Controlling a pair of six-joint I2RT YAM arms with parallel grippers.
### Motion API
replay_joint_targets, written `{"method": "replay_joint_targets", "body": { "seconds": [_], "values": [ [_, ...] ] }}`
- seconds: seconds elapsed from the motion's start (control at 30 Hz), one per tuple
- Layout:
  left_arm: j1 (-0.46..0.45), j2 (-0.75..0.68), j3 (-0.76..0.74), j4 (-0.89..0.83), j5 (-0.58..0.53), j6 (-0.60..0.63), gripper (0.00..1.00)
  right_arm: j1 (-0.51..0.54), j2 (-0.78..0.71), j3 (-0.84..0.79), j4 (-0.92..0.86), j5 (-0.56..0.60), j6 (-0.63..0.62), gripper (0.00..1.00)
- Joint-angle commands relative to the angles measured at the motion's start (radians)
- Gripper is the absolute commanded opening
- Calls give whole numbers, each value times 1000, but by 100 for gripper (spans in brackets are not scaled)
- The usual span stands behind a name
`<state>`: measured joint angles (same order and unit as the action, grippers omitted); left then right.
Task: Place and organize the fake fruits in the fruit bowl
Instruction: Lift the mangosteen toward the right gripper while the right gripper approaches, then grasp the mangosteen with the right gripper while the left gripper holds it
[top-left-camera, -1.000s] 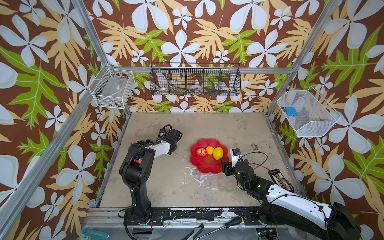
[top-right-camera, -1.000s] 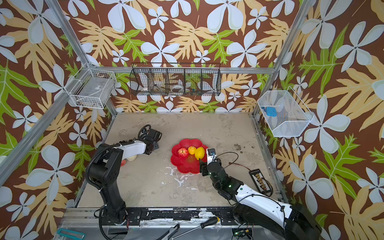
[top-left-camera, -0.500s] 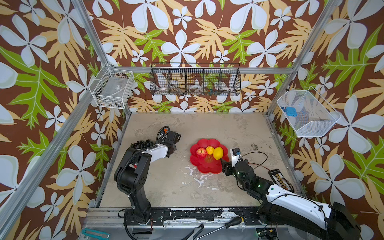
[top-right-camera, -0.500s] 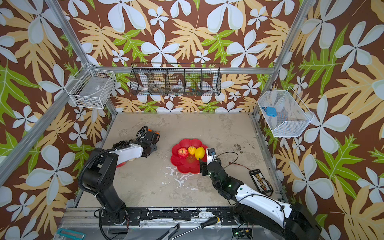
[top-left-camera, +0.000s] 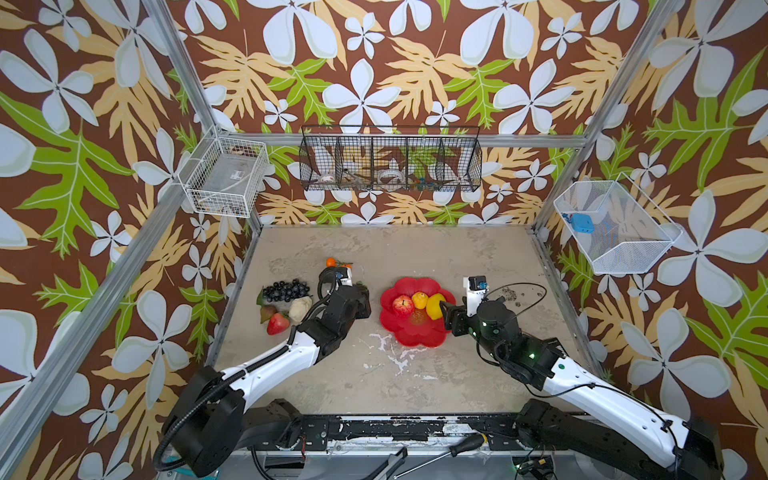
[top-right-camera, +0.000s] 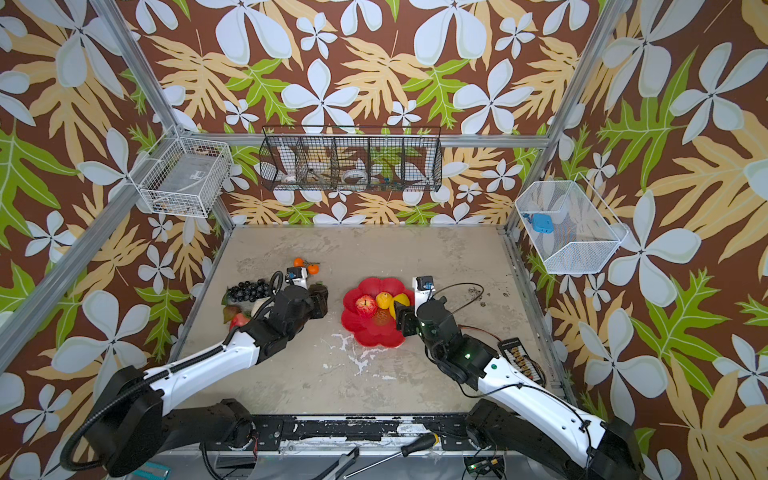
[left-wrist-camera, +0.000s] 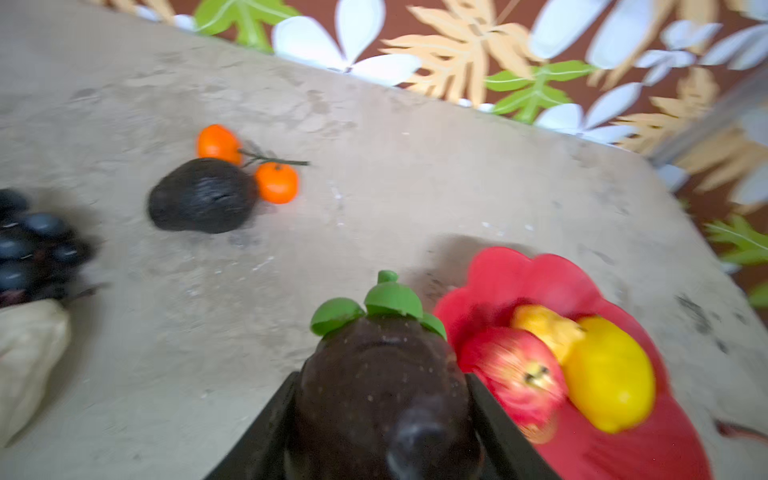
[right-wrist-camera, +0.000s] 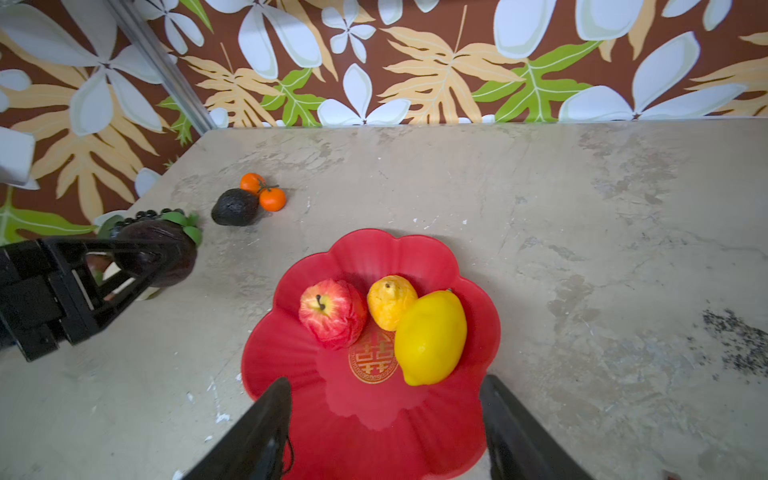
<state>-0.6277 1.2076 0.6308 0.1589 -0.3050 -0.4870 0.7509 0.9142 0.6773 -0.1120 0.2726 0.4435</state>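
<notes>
1. by the left edge of the bench (top-left-camera: 415, 249) lies the black grape bunch (top-left-camera: 286, 290). on its near side are the cream lumpy piece (top-left-camera: 300, 308) and the strawberry (top-left-camera: 277, 323), all close together.
2. further in from that edge, toward the far side, the dark avocado (right-wrist-camera: 235, 206) lies against the two stemmed oranges (right-wrist-camera: 272, 199), which sit on its far side.
3. the left hand (left-wrist-camera: 381, 376) is clenched on a dark brown fruit (left-wrist-camera: 374, 345) with green leaves at its top, one finger on each flank. the fruit is between the avocado and the fruit bowl, just beside the bowl's left rim. whether it clears the bench i cannot tell.
4. the fruit bowl (right-wrist-camera: 286, 345), red and scalloped with a gold centre, sits about the middle of the bench. in it, left to right, are the red apple (right-wrist-camera: 332, 313), a small yellow pear (right-wrist-camera: 391, 301) and a large yellow lemon (right-wrist-camera: 431, 336), each touching the next. the lemon overlaps the rim of the gold centre.
5. the right hand (right-wrist-camera: 385, 381) is released. its fingers (right-wrist-camera: 266, 428) are spread wide over the near part of the bowl, just on the near side of the lemon and apart from it.
</notes>
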Motion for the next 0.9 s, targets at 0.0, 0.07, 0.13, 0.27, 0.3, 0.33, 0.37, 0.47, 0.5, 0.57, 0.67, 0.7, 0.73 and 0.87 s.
{"method": "replay_joint_targets", "body": {
  "seconds": [0.0, 0.07, 0.13, 0.27, 0.3, 0.33, 0.37, 0.47, 0.5, 0.57, 0.67, 0.7, 0.73, 0.87],
  "values": [
    [-51, -59, -61, 236, 207, 117, 51, -3, 0, 51, -64, -135, -10, 69],
    [-80, -77, -109, 350, 307, 135, 51, -4, 4, 75, -54, -195, -29, 68],
    [-101, -75, -148, 467, 394, 145, 51, -4, 16, 93, -46, -246, -40, 67],
    [-148, -57, -198, 628, 524, 191, 51, -4, 48, 114, -42, -306, -47, 63],
    [-152, -50, -209, 654, 550, 192, 51, -4, 52, 114, -41, -321, -50, 62],
    [-153, -46, -221, 686, 576, 193, 51, -4, 52, 110, -37, -338, -55, 61],
    [-154, -43, -237, 718, 600, 191, 51, -3, 51, 106, -32, -358, -61, 60],
    [-160, -39, -277, 783, 646, 199, 51, -3, 52, 99, -27, -412, -69, 59],
    [-162, -39, -285, 794, 657, 202, 51, -3, 52, 97, -26, -426, -69, 58],
    [-164, -35, -299, 810, 674, 211, 51, -2, 53, 94, -22, -454, -73, 56],
    [-164, -29, -316, 840, 692, 221, 51, -3, 61, 96, -23, -491, -91, 52],
    [-164, -23, -319, 845, 697, 225, 51, -2, 68, 99, -28, -503, -100, 49],
    [-163, -18, -319, 846, 701, 230, 51, -3, 74, 103, -35, -516, -110, 47],
    [-164, -8, -322, 846, 713, 244, 51, -2, 94, 125, -71, -549, -145, 40]
  ]
}}
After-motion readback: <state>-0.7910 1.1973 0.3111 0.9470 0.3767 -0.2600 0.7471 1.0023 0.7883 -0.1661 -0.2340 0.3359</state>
